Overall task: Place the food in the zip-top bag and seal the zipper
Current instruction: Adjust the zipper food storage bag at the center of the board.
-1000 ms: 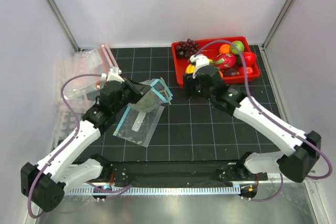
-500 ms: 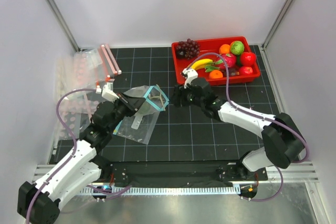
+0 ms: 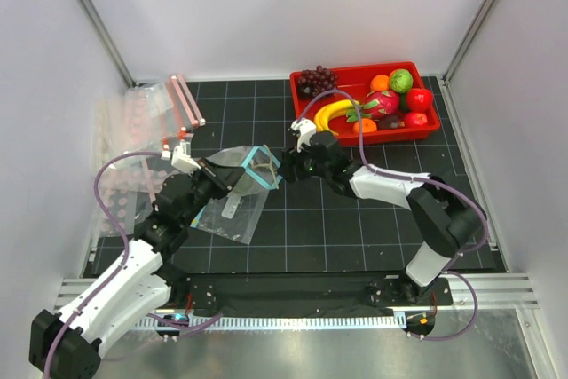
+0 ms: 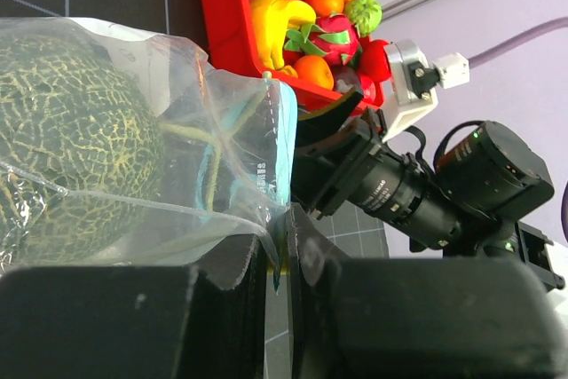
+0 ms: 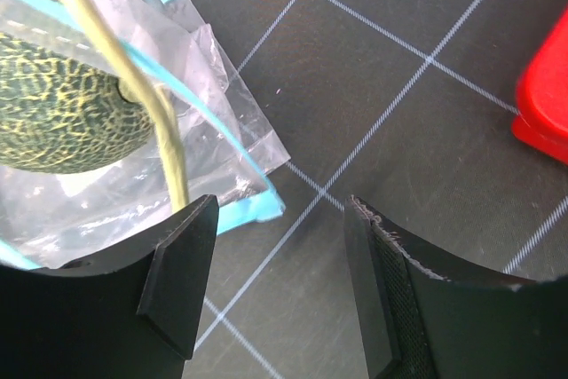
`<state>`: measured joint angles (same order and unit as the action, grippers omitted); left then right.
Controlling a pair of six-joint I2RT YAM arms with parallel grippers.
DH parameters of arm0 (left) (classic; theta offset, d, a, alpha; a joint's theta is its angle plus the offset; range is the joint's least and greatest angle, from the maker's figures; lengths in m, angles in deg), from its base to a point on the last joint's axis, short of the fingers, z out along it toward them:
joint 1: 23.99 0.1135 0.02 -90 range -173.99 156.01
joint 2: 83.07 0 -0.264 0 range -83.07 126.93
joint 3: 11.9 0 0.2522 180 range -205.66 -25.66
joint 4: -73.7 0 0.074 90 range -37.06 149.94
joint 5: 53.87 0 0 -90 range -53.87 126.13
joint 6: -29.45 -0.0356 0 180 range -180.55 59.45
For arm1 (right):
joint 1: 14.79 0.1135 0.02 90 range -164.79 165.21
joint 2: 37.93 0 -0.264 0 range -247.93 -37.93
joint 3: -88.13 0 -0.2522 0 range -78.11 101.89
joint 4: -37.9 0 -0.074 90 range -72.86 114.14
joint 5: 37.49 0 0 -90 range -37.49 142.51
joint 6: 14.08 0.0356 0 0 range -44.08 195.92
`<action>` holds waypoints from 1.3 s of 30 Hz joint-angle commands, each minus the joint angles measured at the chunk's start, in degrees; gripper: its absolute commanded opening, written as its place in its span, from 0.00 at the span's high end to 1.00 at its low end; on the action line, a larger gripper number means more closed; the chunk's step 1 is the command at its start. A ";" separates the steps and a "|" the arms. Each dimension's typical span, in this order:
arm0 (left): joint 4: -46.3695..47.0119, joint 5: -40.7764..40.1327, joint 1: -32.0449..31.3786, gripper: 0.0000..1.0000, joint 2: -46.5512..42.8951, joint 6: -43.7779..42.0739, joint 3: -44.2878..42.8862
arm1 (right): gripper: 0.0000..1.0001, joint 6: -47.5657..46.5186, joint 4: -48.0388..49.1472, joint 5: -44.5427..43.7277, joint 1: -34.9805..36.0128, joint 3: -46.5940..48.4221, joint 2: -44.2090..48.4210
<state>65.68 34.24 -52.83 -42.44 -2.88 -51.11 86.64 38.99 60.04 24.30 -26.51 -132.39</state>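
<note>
The zip-top bag [image 3: 248, 169] hangs off the mat, its teal-blue zipper [image 3: 264, 164] gaping open towards the right. My left gripper [image 3: 219, 177] is shut on the bag's plastic edge [image 4: 266, 235]. The netted green melon [image 4: 67, 148] sits inside the bag and also shows through the plastic in the right wrist view [image 5: 49, 108]. My right gripper [image 3: 285, 165] is open just right of the mouth, holding nothing. Its jaws [image 5: 280, 241] hover over the mat beside the zipper's corner [image 5: 253, 209]. The banana [image 3: 330, 113] and the small red fruit [image 3: 419, 98] lie in the red tray [image 3: 298, 122].
The tray also holds grapes [image 3: 312, 80], a pink dragon fruit [image 3: 382, 102], an orange [image 3: 380, 82] and a green fruit [image 3: 401, 80]. Clear bags with pink-red strips [image 3: 146, 122] are piled at the back left. A flat clear plastic piece [image 3: 232, 217] lies under the held bag.
My right arm has left the tray and swung left to the bag's mouth, its jaws widening. The banana is uncovered. My left arm drew the bag slightly nearer.
</note>
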 commanded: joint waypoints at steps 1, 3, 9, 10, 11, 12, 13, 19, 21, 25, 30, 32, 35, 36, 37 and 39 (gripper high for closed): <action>2.17 -0.13 0.36 0.89 0.51 -1.42 -0.56 | 0.34 -3.51 3.17 1.44 -0.07 3.77 -1.69; 2.35 0.31 0.28 0.89 0.95 -1.33 -0.74 | 0.33 -4.30 3.17 0.91 0.02 5.00 -3.01; 2.26 0.66 0.36 0.89 0.78 -1.24 -0.74 | 0.31 -5.97 2.20 4.32 -0.16 10.36 -8.19; 2.17 0.66 0.36 0.89 0.69 -1.33 -0.91 | 0.32 -6.24 1.76 5.55 -0.16 11.07 -8.81; 2.09 0.49 0.28 0.89 0.60 -1.33 -0.83 | 0.33 -6.24 1.24 8.18 -0.24 11.68 -9.51; 1.74 0.31 0.36 0.89 0.34 -1.42 -1.00 | 0.36 -6.24 0.54 9.51 -0.16 12.73 -10.74; 1.65 0.31 0.28 0.89 0.16 -1.42 -0.92 | 0.39 -5.89 0.53 10.65 -0.16 13.26 -11.27; -0.20 -0.92 0.36 0.89 -1.07 -1.33 -1.62 | 0.99 -0.54 -5.51 10.15 -0.16 17.39 -9.18; -1.51 -2.58 0.36 0.89 -1.95 -1.16 -1.97 | 0.99 -0.17 -15.25 6.04 0.11 22.02 -7.59; -4.24 -4.34 0.28 0.89 -4.32 -0.72 -3.28 | 0.99 0.88 -36.62 -10.73 3.00 29.44 -3.29; -4.86 -6.37 0.36 0.85 -9.68 -0.10 -2.41 | 0.99 1.76 -46.23 -25.89 4.15 27.78 6.46; -5.03 -7.60 0.28 0.84 -10.65 -0.01 -1.89 | 0.99 2.02 -45.97 -27.12 4.06 26.20 10.67; -4.68 -7.87 0.28 0.71 -10.48 -0.01 -1.62 | 0.99 2.02 -46.14 -27.75 4.15 24.96 13.93; -4.51 -7.43 0.28 0.58 -9.95 -1.14 -1.88 | 0.99 1.94 -46.14 -27.31 4.24 24.79 14.38; -4.25 -6.03 0.28 0.34 -8.64 -3.07 -2.40 | 0.99 1.59 -46.23 -26.61 4.24 24.78 14.39; -8.08 -1.99 0.36 0.13 -7.05 -7.90 -7.56 | 0.99 0.80 -46.05 -24.59 4.33 24.78 14.21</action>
<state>59.43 29.45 -52.70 -51.52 -4.93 -52.36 88.10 -5.49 36.92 28.81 -0.81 -117.72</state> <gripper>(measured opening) 0.784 0.041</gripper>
